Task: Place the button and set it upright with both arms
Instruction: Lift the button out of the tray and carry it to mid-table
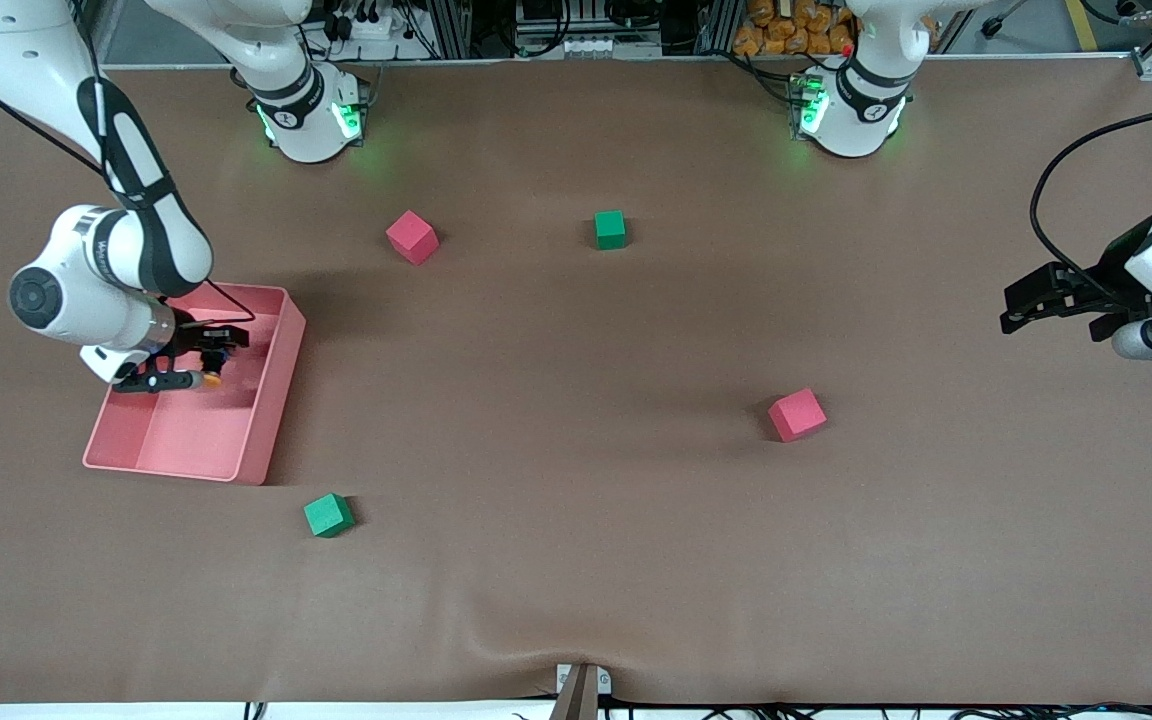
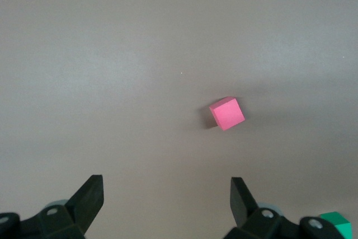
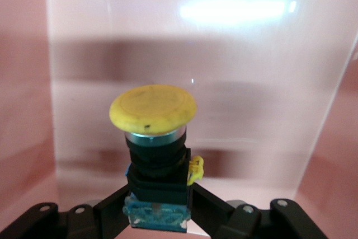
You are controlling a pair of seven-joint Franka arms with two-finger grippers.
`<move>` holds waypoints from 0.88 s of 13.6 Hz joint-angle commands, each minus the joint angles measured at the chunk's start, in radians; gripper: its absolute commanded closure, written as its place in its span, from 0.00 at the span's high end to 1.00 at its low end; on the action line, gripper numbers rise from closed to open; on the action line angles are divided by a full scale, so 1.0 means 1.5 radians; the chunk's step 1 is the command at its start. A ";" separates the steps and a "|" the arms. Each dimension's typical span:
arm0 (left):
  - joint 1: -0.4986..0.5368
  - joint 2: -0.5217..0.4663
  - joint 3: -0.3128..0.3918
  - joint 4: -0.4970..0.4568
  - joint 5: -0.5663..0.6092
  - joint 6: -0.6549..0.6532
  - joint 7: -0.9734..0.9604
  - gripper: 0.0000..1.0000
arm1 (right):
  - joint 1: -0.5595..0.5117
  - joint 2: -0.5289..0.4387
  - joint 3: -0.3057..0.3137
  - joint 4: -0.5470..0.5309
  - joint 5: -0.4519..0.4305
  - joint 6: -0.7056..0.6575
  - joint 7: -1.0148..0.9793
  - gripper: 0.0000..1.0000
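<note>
My right gripper [image 1: 198,372] is inside the pink tray [image 1: 276,400] at the right arm's end of the table. It is shut on the button [image 1: 208,378]. In the right wrist view the fingers [image 3: 114,208] clamp the button's dark body, just above its blue base. Its round yellow-orange cap [image 3: 152,109] points sideways, across the gripper [image 3: 158,211]. I cannot tell if the button touches the tray. My left gripper [image 1: 1011,310] waits open and empty above the table at the left arm's end; its jaws stand wide apart in the left wrist view [image 2: 165,188].
Two red cubes [image 1: 412,237] [image 1: 797,414] and two green cubes [image 1: 610,229] [image 1: 328,515] lie scattered on the brown table. The left wrist view shows a red cube [image 2: 227,113] and a green cube's corner [image 2: 337,222]. Tray walls [image 3: 22,110] surround the right gripper.
</note>
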 commanded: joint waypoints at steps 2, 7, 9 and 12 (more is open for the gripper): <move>-0.019 0.007 0.000 -0.001 -0.007 0.020 -0.008 1.00 | -0.003 -0.018 0.008 0.073 0.006 -0.064 -0.056 0.00; -0.036 0.021 0.000 -0.001 -0.007 0.030 -0.008 1.00 | 0.060 -0.020 0.015 0.221 0.008 -0.212 -0.100 0.00; -0.037 0.029 0.000 -0.001 -0.007 0.037 -0.008 1.00 | 0.105 -0.020 0.017 0.272 0.008 -0.268 -0.097 0.00; -0.039 0.034 0.000 -0.001 -0.008 0.043 -0.008 1.00 | 0.178 -0.019 0.025 0.340 0.009 -0.315 -0.103 0.00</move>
